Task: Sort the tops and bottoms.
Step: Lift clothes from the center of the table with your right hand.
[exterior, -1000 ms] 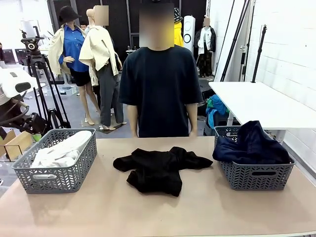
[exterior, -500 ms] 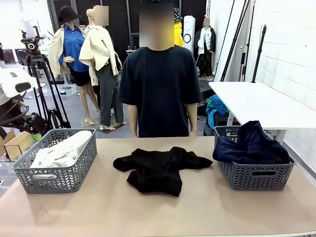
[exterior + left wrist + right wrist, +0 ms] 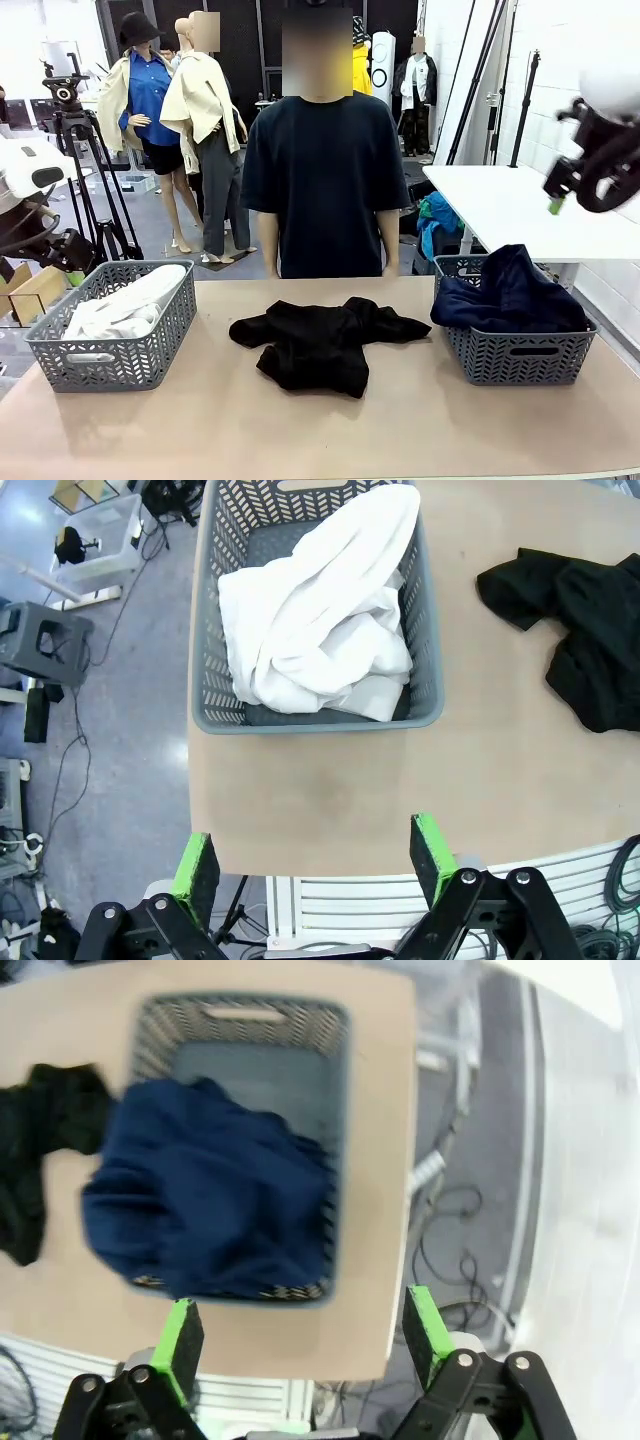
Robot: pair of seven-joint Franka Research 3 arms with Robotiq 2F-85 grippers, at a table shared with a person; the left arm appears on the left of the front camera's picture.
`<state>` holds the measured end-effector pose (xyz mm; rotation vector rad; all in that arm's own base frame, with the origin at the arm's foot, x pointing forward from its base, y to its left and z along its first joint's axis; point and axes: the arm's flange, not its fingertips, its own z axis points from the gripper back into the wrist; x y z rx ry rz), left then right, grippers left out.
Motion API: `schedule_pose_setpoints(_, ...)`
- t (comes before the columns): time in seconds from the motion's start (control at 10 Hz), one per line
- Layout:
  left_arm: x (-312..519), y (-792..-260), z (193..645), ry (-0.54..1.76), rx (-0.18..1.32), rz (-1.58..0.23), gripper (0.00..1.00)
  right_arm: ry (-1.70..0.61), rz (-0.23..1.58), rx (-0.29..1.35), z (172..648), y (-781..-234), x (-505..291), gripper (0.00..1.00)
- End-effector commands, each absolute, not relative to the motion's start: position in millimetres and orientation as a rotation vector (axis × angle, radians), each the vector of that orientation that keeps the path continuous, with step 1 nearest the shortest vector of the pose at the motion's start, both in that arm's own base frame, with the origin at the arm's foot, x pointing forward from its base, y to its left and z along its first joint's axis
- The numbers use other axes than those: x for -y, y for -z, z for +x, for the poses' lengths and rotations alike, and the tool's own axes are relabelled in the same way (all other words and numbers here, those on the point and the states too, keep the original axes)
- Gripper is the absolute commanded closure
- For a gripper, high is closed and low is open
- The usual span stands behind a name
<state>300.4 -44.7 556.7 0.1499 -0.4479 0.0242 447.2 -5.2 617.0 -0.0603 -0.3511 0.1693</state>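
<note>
Ideally the right end effector (image 3: 296,1335), released and empty above the navy bottoms (image 3: 205,1192), descends onto the black garment's (image 3: 322,340) bunched middle.

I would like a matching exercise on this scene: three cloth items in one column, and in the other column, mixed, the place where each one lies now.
Things:
1. white tops
2. navy bottoms
3. black garment

Places:
A. spread on the bare table between the baskets
B. in the grey basket on the robot's left side
C. in the grey basket on the robot's right side

Pairs: 1-B, 2-C, 3-A
</note>
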Motion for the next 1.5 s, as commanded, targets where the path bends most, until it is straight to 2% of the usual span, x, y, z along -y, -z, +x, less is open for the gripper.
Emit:
schedule_pose_setpoints(0.0, 73.4, -589.0, 323.5, -0.015, 0.455, 0.151, 0.00, -0.309, 0.025, 0.432, 443.6, -652.2, -31.5, 0.00)
schedule_pose_setpoints(0.2, 73.4, -589.0, 323.5, -0.015, 0.455, 0.151, 0.00, -0.534, 0.147, 0.410, 437.2, -674.7, -91.8, 0.00)
schedule_pose_setpoints(0.6, 73.4, -589.0, 323.5, -0.015, 0.455, 0.151, 0.00, -0.788, 0.321, 0.314, 433.1, -640.3, -198.1, 0.00)
schedule_pose_setpoints(0.8, 73.4, -589.0, 323.5, -0.015, 0.455, 0.151, 0.00, -0.809, 0.279, 0.316, 421.1, -595.5, -251.9, 0.00)
schedule_pose_setpoints(1.1, 73.4, -589.0, 323.5, -0.015, 0.455, 0.151, 0.00, -0.844, 0.291, 0.235, 404.5, -521.9, -304.3, 0.00)
schedule_pose_setpoints(1.4, 73.4, -589.0, 323.5, -0.015, 0.455, 0.151, 0.00, -0.848, 0.116, 0.222, 390.6, -453.6, -332.8, 0.00)
